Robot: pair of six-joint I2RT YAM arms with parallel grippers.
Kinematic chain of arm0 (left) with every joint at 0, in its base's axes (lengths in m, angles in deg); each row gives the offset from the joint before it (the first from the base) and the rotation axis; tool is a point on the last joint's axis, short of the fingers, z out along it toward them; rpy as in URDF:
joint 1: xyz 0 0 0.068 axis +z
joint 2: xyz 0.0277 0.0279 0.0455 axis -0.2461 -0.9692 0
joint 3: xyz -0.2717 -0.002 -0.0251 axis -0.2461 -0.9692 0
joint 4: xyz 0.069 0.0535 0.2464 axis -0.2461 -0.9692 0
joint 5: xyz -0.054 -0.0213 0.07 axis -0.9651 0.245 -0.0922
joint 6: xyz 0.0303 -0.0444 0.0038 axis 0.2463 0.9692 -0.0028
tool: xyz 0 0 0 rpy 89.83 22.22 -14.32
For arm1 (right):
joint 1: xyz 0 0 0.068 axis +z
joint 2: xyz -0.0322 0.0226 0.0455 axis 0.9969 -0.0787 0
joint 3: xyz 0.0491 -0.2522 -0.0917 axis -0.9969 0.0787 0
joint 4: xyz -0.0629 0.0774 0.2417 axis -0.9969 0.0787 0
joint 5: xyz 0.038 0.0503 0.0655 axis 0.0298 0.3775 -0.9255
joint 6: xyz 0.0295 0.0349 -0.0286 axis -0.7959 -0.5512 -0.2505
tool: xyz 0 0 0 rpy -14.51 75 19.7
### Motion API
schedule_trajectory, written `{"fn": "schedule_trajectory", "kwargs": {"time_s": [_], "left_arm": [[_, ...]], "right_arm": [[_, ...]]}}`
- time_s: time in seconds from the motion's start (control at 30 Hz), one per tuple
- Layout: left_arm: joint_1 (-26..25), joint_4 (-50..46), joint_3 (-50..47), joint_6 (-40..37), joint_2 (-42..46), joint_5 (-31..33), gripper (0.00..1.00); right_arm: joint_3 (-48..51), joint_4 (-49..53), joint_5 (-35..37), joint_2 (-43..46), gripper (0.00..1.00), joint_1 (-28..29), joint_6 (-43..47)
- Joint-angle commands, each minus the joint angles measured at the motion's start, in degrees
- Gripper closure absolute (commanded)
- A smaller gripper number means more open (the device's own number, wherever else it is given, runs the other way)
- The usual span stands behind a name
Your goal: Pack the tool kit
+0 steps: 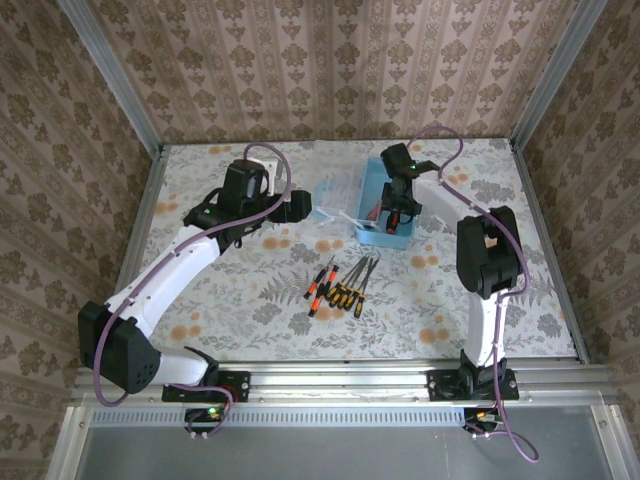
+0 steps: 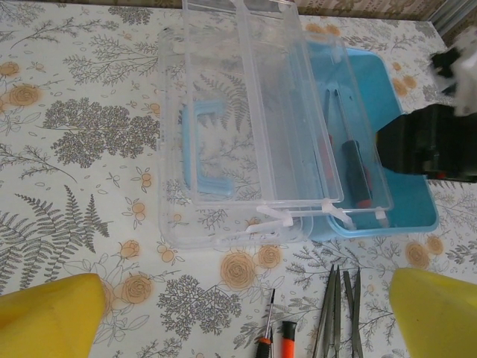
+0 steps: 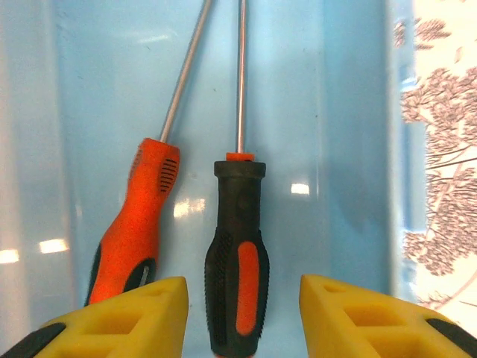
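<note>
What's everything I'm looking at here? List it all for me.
Toolbox: one, blue, far middle of the table, open.
Lid: one, clear, swung open beside the toolbox.
Screwdrivers: two, an orange screwdriver and a black screwdriver, side by side inside the toolbox.
Loose tools: several, orange, yellow and black handles, on the table nearer the arms; count unclear.
Table: one, floral cover.
Walls: patterned wallpaper, three sides.
Arms: two, white and black, left arm, right arm.
Left gripper: yellow fingers, open, near the lid.
Right gripper: yellow fingers, open, either side of the black screwdriver.
</note>
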Motion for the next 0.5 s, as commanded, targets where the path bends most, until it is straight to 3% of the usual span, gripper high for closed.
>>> {"fn": "schedule_trajectory", "kwargs": {"time_s": [0.0, 0.27, 0.47], "left_arm": [[-0.3, 0.7, -0.4, -0.1, 0.9, 1.0, 0.01], [-0.3, 1.4, -1.7, 1.5, 2.9, 4.0, 0.01], [-0.3, 1.1, -1.9, 1.8, 3.4, 6.6, 0.00]], "right_arm": [[0.5, 2.2, -0.2, 8.5, 0.54, 0.4, 0.8], [19.7, 2.2, 4.8, 27.1, 0.50, 9.8, -5.0], [33.1, 2.6, 1.3, 33.4, 0.53, 18.5, -14.0]]}}
